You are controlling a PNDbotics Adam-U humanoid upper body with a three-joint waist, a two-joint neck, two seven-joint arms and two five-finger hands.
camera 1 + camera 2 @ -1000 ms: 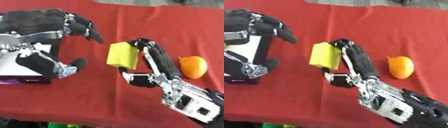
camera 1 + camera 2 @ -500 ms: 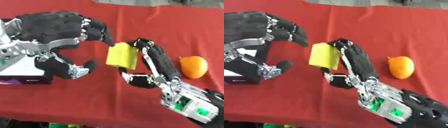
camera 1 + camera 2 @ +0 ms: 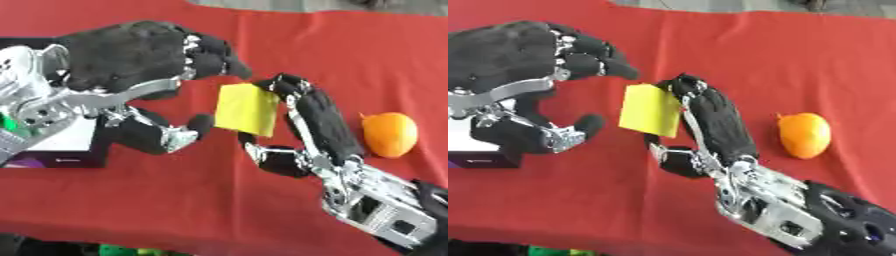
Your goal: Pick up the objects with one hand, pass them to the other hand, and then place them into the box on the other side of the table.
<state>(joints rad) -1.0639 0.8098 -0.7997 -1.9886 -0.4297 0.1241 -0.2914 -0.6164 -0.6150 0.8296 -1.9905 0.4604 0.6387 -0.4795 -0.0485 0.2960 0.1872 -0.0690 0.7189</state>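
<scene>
Right hand (image 3: 319, 125): fingers and thumb clamped on yellow block (image 3: 246, 109).
Left hand (image 3: 131, 65): fingers apart, just left of block.
Orange (image 3: 389, 134): right, on red cloth (image 3: 350, 55).
Box (image 3: 61, 147): left edge.

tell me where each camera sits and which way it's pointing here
Left eye view: in the robot's head, looking down at the red table; the left robot hand enters from the left, open beside the yellow block, and the right robot hand enters from the lower right, pinching that block.
Right eye view: same head, set slightly rightward, facing the same way; both robot hands show again.
Shared: the block, the orange and the box at the left edge.
</scene>
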